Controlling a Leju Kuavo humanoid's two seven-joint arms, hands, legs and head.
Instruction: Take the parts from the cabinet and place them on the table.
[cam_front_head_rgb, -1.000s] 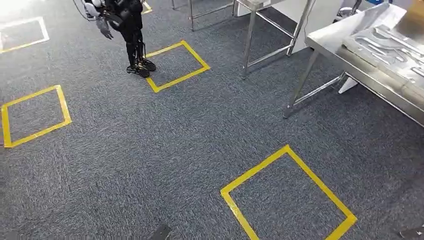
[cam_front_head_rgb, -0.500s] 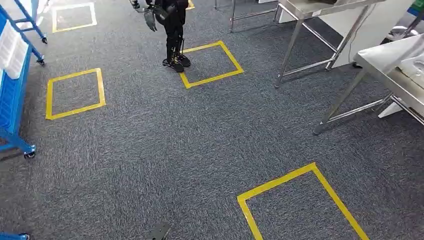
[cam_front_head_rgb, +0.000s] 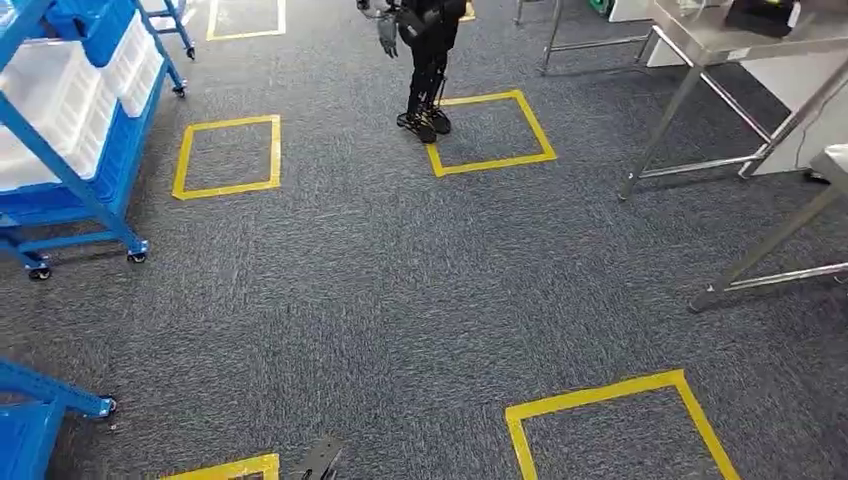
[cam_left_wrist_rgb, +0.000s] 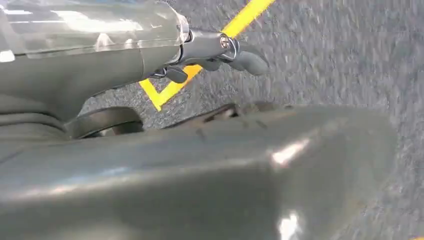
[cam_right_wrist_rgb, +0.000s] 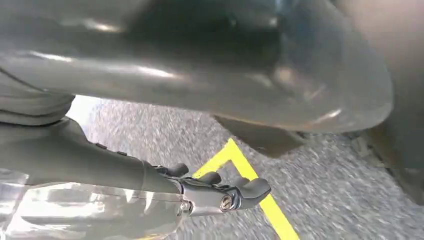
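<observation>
Standing at the left, the blue wheeled cabinet holds white trays on its shelves; steel desks stand well apart at the right. Left hand and right hand hang over grey carpet, fingers open, grasping nothing.
</observation>
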